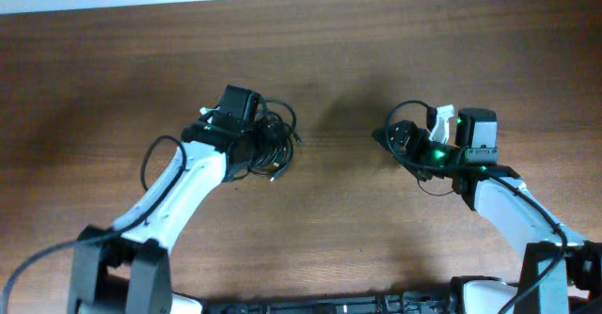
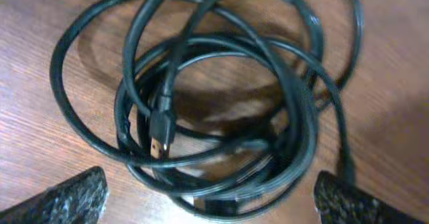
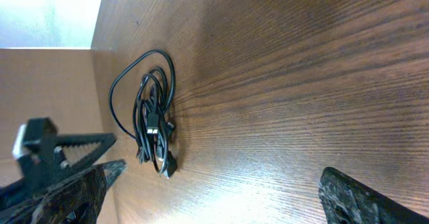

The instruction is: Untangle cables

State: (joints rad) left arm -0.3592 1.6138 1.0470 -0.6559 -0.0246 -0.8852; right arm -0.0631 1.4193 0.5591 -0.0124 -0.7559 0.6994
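Two hands are at work, and both stand released. The left hand (image 2: 209,184) hovers right over the tangle of thin black flexible cables (image 2: 221,110). Its dark textured fingers (image 2: 67,200) are spread wide at 7 and 5 o'clock of the wrist view, with only cord on the brown wood-grain bench (image 1: 339,60) between them. From overhead the tangle sits at 9 o'clock of the bench's middle. The right hand (image 3: 222,172) is at 3 o'clock, well apart from it, likewise wide and empty. Its wrist view shows a bundle of black cord (image 3: 153,127) flat on the bench ahead; whether that is the same tangle, I cannot tell.

The step in hand looks like choosing a first strand. Clamping the whole coil would likely only tighten it. A small black plug with a metal tip (image 2: 159,127) lies near the middle, tip toward 6 o'clock, and the widest loop swings out to 9 o'clock, clear of the rest. Either offers a single strand. I would pinch one cord only, lift gently and draw it outward, with the right hand brought across to pin the remainder.
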